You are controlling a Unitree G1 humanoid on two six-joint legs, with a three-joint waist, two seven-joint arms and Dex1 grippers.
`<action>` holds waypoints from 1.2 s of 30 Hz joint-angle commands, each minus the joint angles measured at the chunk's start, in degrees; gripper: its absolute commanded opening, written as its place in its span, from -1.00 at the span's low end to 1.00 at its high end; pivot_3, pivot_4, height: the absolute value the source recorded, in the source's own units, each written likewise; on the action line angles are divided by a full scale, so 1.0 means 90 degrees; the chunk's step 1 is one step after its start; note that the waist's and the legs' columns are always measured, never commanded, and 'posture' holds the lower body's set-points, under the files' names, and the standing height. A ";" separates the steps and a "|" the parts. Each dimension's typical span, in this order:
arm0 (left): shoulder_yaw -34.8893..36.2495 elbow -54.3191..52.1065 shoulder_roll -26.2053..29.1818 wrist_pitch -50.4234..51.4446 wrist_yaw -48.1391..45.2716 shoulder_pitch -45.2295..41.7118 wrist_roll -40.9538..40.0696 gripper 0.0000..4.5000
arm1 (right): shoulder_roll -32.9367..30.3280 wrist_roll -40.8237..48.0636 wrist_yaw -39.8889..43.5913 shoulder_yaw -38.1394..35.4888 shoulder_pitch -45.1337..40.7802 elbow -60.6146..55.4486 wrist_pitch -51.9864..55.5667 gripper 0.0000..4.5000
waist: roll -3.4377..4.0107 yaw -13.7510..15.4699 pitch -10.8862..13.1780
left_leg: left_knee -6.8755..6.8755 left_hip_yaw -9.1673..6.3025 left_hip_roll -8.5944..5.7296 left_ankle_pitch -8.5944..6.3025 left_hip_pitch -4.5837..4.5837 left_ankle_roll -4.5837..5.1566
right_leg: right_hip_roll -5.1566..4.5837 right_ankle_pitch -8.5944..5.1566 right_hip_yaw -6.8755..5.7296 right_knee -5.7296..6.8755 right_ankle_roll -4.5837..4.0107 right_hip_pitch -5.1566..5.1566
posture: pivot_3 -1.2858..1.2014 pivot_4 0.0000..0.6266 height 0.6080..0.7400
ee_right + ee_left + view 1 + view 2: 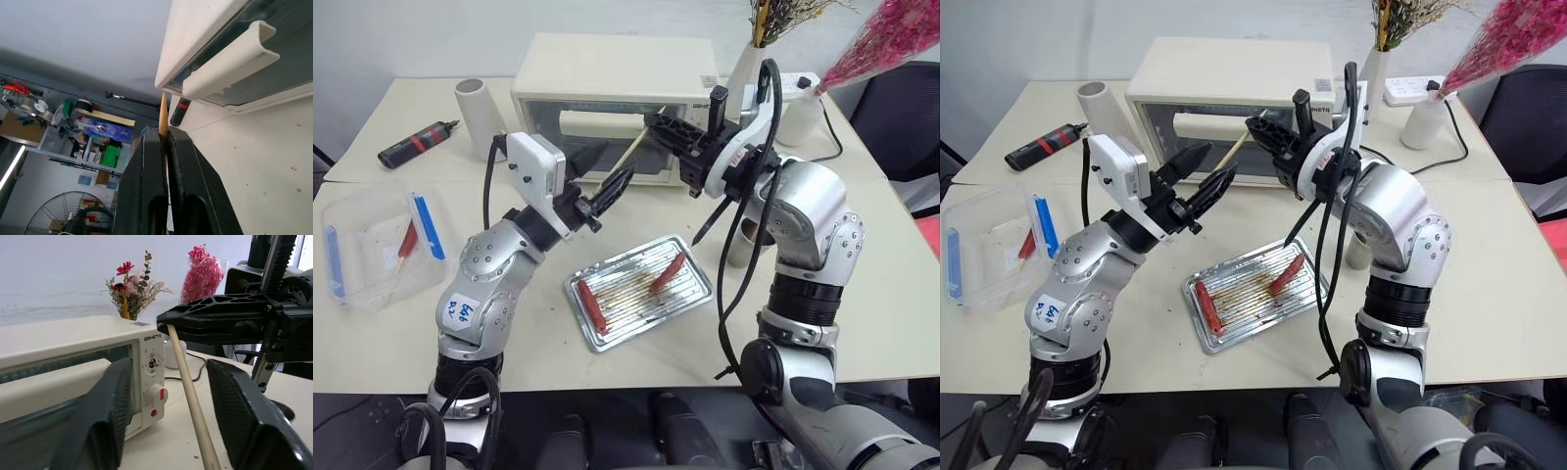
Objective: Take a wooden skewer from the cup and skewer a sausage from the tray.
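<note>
My right gripper point(653, 120) is shut on a wooden skewer point(635, 149) and holds it in the air in front of the toaster oven, slanting down towards my left. The left gripper point(615, 162) is open, with the skewer's point(190, 401) lower part between its fingers point(110, 416), apart from both. Below lies the silvery tray point(607, 343) with two red sausages: one point(591, 305) near its left end, another point(666, 272) towards the right. The grey cup point(739, 247) stands partly hidden behind my right arm.
A cream toaster oven point(607, 73) stands at the back, with a white cylinder point(478, 113) and a black-and-red tool point(416, 143) to its left. A clear plastic box point(372, 245) sits at the left edge. Flower vases point(798, 113) and a cable are at the back right.
</note>
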 commanded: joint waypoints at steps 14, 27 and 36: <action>0.0033 -0.0313 -0.0398 -0.0046 0.0439 -0.0091 0.0103 -0.98 | -0.0546 0.0276 0.0546 0.0534 0.0061 -0.0271 -0.0711 -1.00 | 0.0000 0.0021 0.0000 | 0.0000 -0.0001 0.0000 0.0000 -0.0003 0.0000 | -0.0001 0.0000 -0.0001 -0.0002 0.0000 0.0000 | 0.03 -0.52 1.00; 0.0221 -0.0418 -0.0084 0.0163 0.0345 0.0004 0.0062 -1.00 | -0.0808 0.0301 0.0645 0.0768 0.0142 -0.0318 -0.0769 -0.61 | 0.0000 0.0021 0.0000 | 0.0000 -0.0003 0.0002 0.0001 -0.0003 0.0002 | -0.0001 0.0000 -0.0003 -0.0003 0.0000 0.0000 | 0.03 -0.52 1.00; 0.1140 -0.0901 0.1061 0.0784 -0.0270 0.0639 -0.0579 -1.00 | -0.2512 -0.1335 0.2513 0.1262 0.0098 -0.0251 0.0424 0.32 | 0.0000 0.0026 0.0000 | -0.0001 -0.0003 0.0001 0.0001 -0.0005 0.0002 | -0.0004 0.0000 -0.0005 -0.0009 0.0000 -0.0001 | 0.03 -0.52 1.00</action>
